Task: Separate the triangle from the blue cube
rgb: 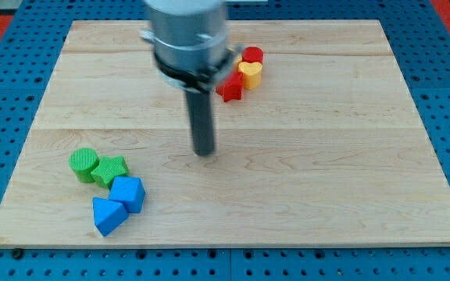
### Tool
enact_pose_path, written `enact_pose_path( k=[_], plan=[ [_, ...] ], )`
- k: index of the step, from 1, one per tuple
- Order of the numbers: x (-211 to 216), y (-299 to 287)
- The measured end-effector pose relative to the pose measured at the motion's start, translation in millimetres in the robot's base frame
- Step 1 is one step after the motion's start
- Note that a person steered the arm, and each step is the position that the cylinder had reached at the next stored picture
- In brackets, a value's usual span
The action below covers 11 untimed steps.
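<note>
A blue triangle (107, 215) lies near the board's bottom left, touching a blue cube (128, 192) just above and to its right. My tip (204, 152) sits near the board's middle, well to the right of and above both blue blocks, touching no block.
A green cylinder (84, 165) and a green star (110, 168) lie just above the blue blocks. A red cylinder (252, 56), a yellow heart (249, 73) and a red star-like block (230, 86) cluster at the top middle. The wooden board (326, 156) rests on a blue pegboard.
</note>
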<state>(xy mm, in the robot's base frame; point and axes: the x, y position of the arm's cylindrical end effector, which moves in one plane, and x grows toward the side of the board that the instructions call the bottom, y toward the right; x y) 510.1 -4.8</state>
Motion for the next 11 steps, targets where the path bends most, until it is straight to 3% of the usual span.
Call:
enact_pose_path(
  k=[1,3,5,6,8,10,11],
  plan=[
    [103.2,13.6],
    [108.0,-9.3],
    [107.8,-119.7],
    [98.3,-165.6],
    [-3.0,-162.0],
    [-14.1,-176.1],
    [-39.0,-134.4]
  ],
)
